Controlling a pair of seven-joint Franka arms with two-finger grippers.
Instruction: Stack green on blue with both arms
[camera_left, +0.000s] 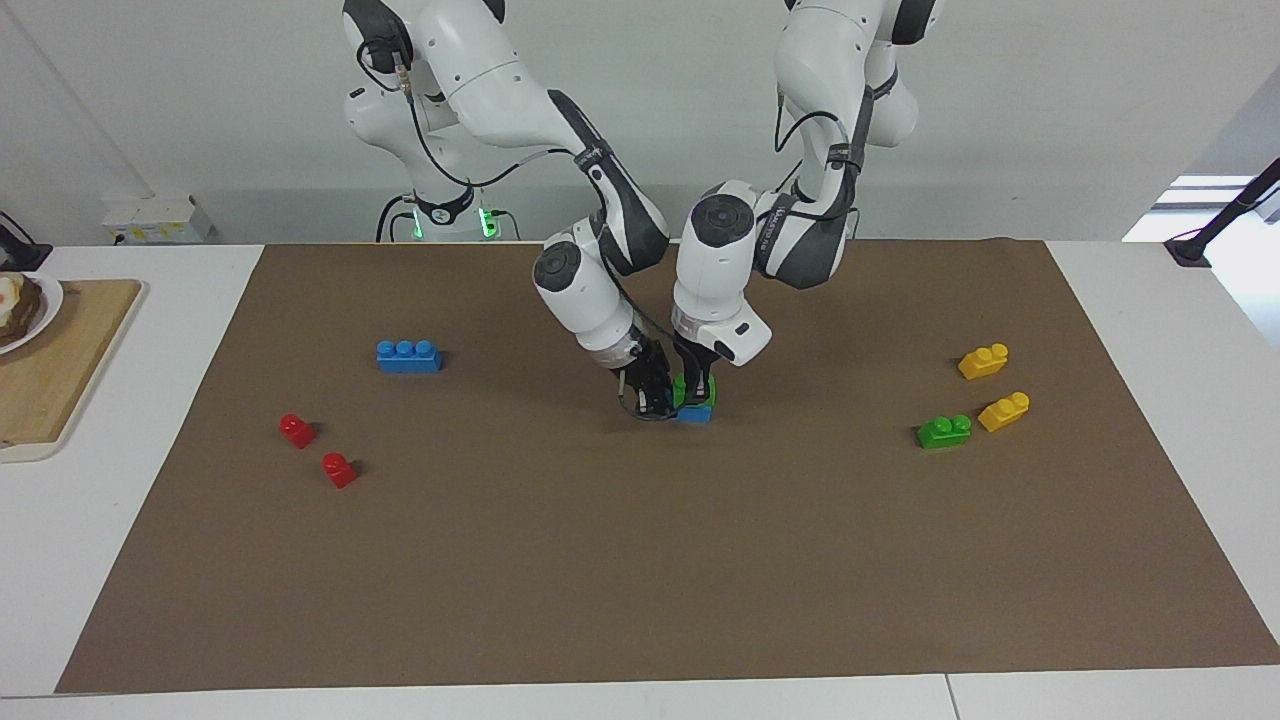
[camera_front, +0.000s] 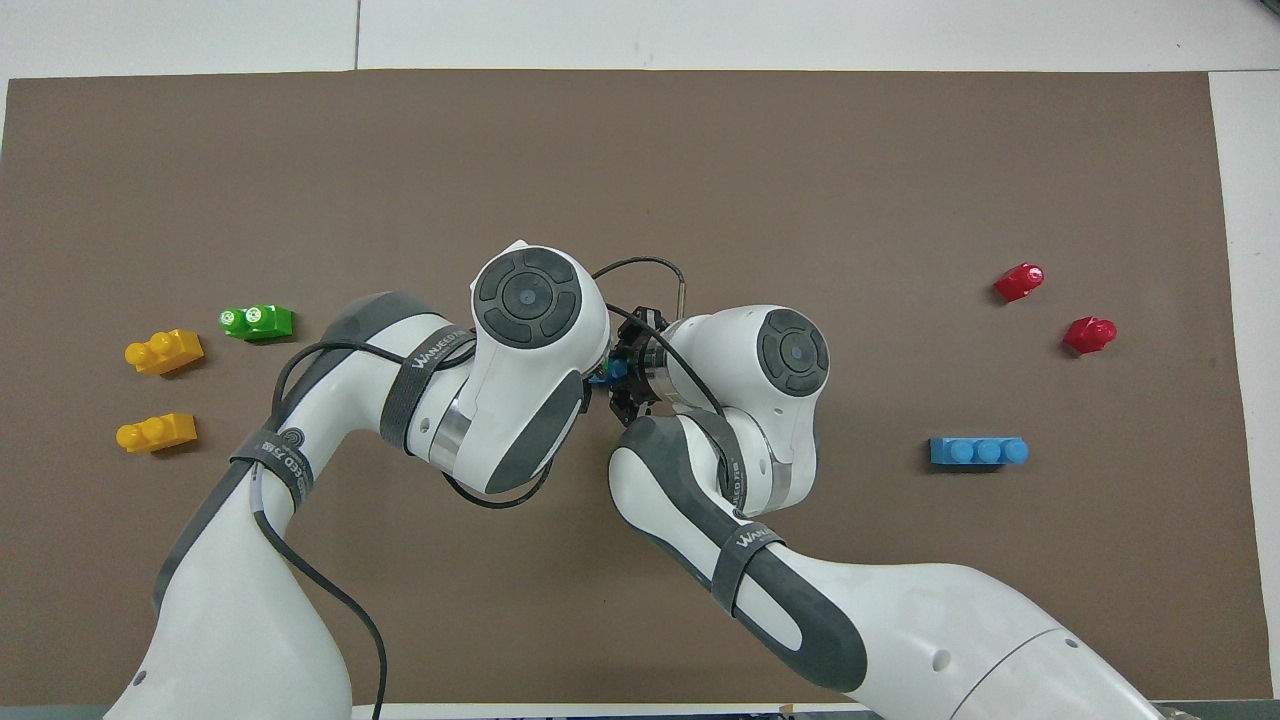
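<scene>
In the middle of the brown mat, a green brick (camera_left: 688, 391) sits on top of a blue brick (camera_left: 697, 414). My left gripper (camera_left: 698, 388) comes straight down and is shut on the green brick. My right gripper (camera_left: 652, 402) is tilted in from the right arm's end and is shut on the blue brick's end. In the overhead view only a bit of the blue brick (camera_front: 612, 370) shows beside my right gripper (camera_front: 626, 370); my left wrist hides most of the green brick and left gripper.
A second green brick (camera_left: 944, 431) and two yellow bricks (camera_left: 983, 361) (camera_left: 1004, 411) lie toward the left arm's end. A second blue brick (camera_left: 408, 356) and two red bricks (camera_left: 297, 430) (camera_left: 339, 469) lie toward the right arm's end. A wooden board (camera_left: 60, 370) lies off the mat.
</scene>
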